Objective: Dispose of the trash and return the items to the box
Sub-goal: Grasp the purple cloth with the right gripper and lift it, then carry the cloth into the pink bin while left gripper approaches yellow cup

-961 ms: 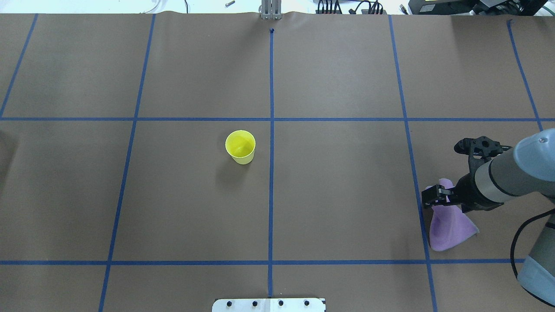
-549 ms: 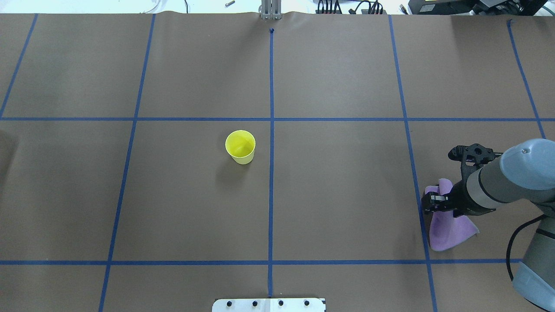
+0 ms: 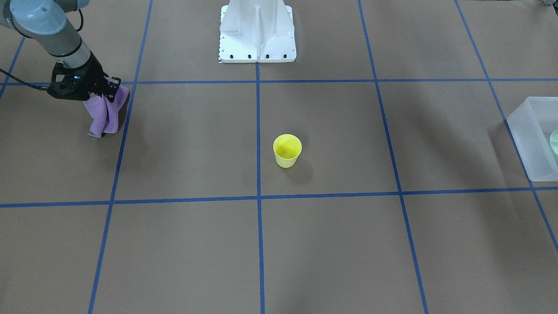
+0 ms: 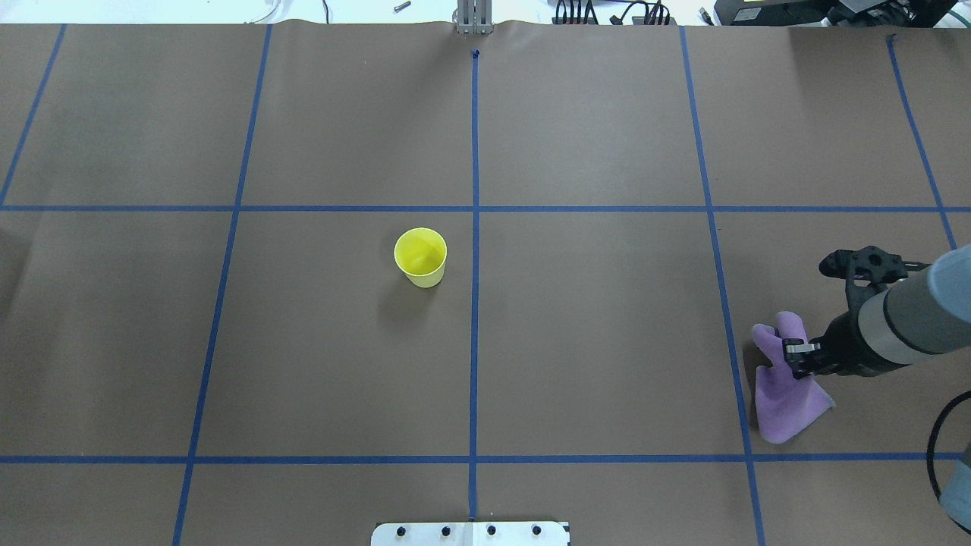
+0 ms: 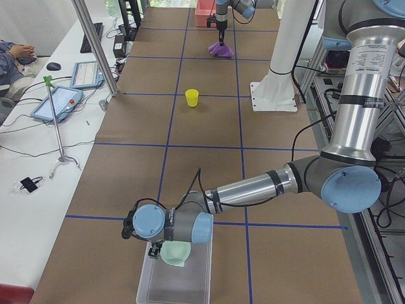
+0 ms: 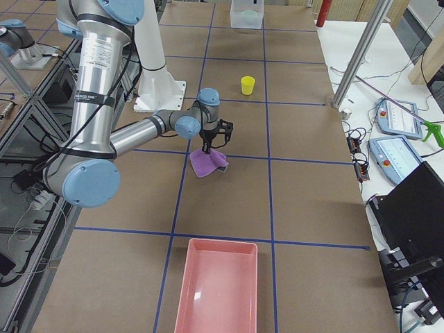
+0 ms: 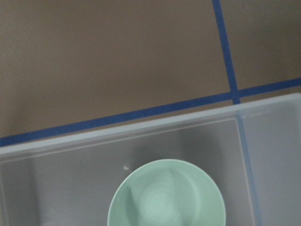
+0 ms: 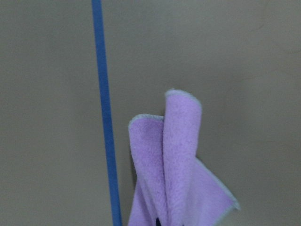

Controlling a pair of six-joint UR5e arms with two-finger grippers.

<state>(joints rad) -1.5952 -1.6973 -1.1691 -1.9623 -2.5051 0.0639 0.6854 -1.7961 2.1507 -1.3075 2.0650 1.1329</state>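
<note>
Starting at the table's left end, the left arm is folded way down, with its forearm low and nearly flat over the table. Its wrist sits above the box (image 5: 190, 288), which is by the left-end edge, about midway along it. The bowl (image 7: 167, 197) is inside the box walls, open side up, right under the wrist. The left gripper (image 5: 153, 251) is just over the bowl, but honestly I can't tell if it's open or closed.

In the middle of the table, 1 yellow cup (image 4: 420, 258) stands upright on its own.

Toward the right end, the right arm reaches out low with its wrist bent, so the right gripper (image 4: 793, 353) points down. Its fingers are pinched on the top of a purple cloth (image 4: 785, 390). The cloth hangs folded and its bottom end touches the table. A pink tray (image 6: 215, 288) sits by the right-end edge.
</note>
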